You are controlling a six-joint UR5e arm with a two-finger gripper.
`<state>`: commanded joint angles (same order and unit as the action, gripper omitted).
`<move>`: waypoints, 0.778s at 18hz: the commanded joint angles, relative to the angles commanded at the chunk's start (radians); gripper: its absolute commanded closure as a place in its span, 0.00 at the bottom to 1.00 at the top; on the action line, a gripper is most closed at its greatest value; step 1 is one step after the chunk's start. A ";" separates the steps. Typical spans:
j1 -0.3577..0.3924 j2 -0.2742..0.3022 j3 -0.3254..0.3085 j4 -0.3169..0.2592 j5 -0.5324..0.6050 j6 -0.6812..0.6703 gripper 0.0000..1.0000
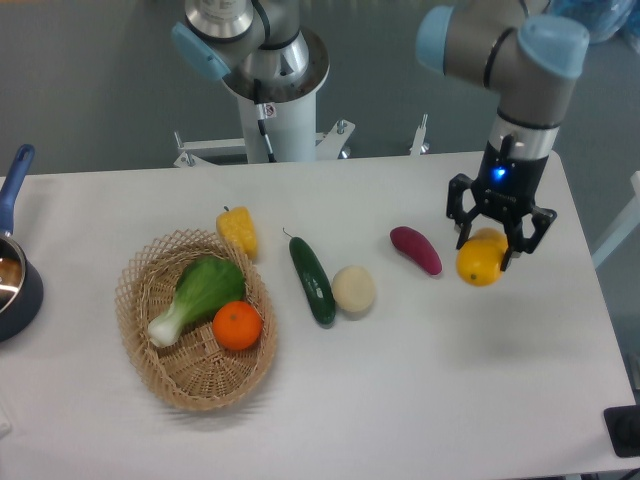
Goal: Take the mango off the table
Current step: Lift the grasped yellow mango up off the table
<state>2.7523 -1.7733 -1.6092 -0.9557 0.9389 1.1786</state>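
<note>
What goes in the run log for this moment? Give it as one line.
phase: lift | gripper: shut on mango | mango: held above table, shadow below | purple vegetable: untouched on table

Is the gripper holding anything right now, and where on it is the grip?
Yes. The gripper holds the mango, fingers closed over its upper part, with the yellow lower end hanging free below the fingertips.

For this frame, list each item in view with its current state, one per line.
mango: held in the end effector, off the table
end effector: shut on the mango
purple vegetable: lying on the table
cucumber: lying beside the pale round vegetable
yellow bell pepper: outside the basket
orange: in the basket
leafy green: in the basket
</note>
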 joint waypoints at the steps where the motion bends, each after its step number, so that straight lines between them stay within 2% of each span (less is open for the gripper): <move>1: -0.028 0.000 0.011 0.002 0.000 -0.043 0.78; 5: -0.088 -0.003 0.072 0.000 0.003 -0.164 0.78; 14: -0.091 -0.017 0.089 0.002 0.005 -0.169 0.78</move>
